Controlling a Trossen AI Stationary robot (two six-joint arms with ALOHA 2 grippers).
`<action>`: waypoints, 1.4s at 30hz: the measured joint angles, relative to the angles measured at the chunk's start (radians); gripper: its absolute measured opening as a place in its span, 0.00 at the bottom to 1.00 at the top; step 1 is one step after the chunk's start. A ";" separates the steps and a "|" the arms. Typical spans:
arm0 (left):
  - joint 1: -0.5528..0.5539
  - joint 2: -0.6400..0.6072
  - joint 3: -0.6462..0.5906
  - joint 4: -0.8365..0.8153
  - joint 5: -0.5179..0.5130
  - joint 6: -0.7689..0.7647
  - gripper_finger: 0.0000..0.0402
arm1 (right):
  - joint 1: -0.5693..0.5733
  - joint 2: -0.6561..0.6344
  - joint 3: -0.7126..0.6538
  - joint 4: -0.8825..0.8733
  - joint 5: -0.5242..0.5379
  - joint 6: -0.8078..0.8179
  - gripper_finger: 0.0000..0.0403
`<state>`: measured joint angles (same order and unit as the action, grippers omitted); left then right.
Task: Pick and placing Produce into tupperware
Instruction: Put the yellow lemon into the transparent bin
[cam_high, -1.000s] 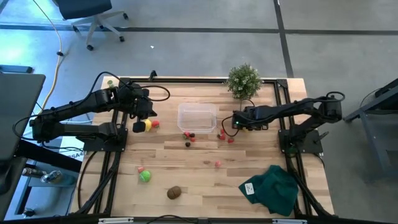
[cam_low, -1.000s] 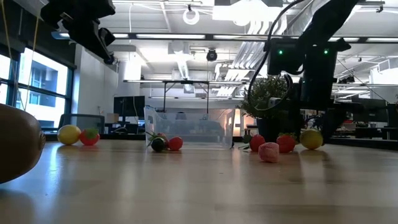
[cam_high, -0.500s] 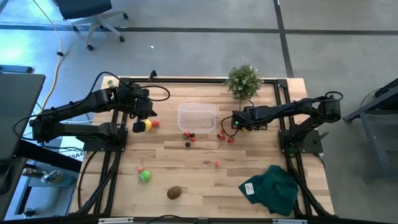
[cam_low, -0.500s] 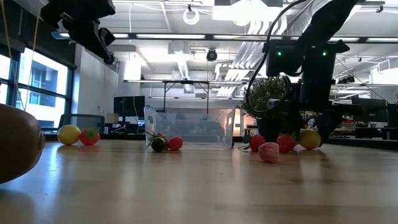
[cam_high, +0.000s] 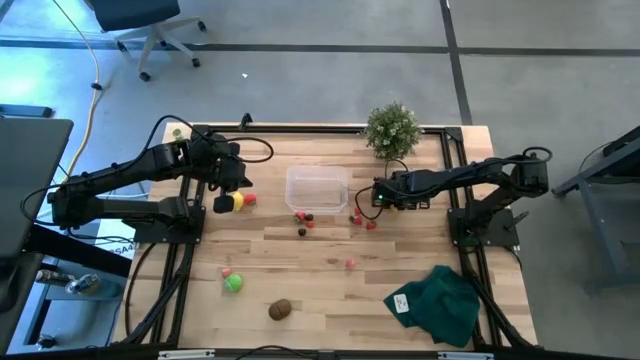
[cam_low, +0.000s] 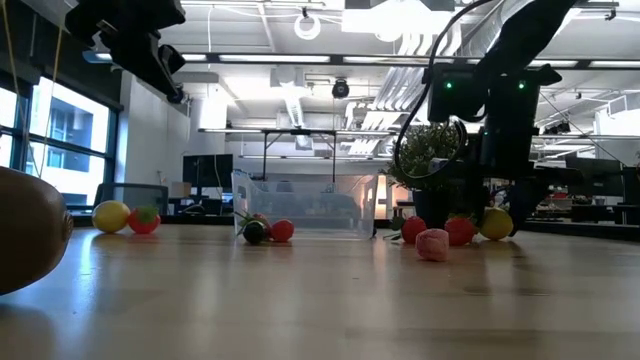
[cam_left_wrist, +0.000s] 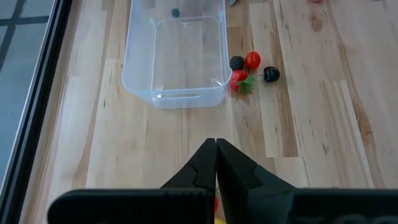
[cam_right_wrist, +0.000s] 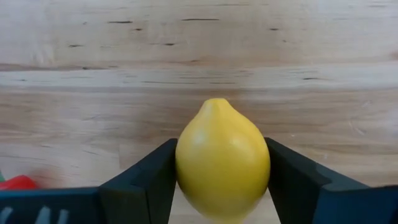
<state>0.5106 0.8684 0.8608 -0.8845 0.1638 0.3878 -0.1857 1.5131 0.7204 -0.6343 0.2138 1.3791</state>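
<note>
R gripper (cam_right_wrist: 222, 180) just right of the tupperware (cam_high: 317, 187), fingers clamped on yellow lemon (cam_right_wrist: 222, 159). L gripper (cam_left_wrist: 216, 163) shut, empty, left of tupperware.

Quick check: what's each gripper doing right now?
Left gripper: shut, empty.
Right gripper: jaws around the yellow lemon, touching both sides.
</note>
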 joint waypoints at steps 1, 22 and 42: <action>0.000 0.000 0.000 0.000 0.000 0.000 0.01 | 0.000 0.000 0.000 0.001 0.000 -0.008 0.49; 0.000 0.000 0.000 0.000 0.000 0.000 0.01 | 0.003 -0.208 0.146 0.078 0.114 -0.377 0.48; 0.000 0.000 0.000 0.000 0.000 0.000 0.01 | -0.009 0.154 0.971 -0.070 0.027 -1.005 0.48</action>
<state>0.5102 0.8680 0.8608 -0.8845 0.1637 0.3878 -0.1951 1.6668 1.6918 -0.7046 0.2405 0.3745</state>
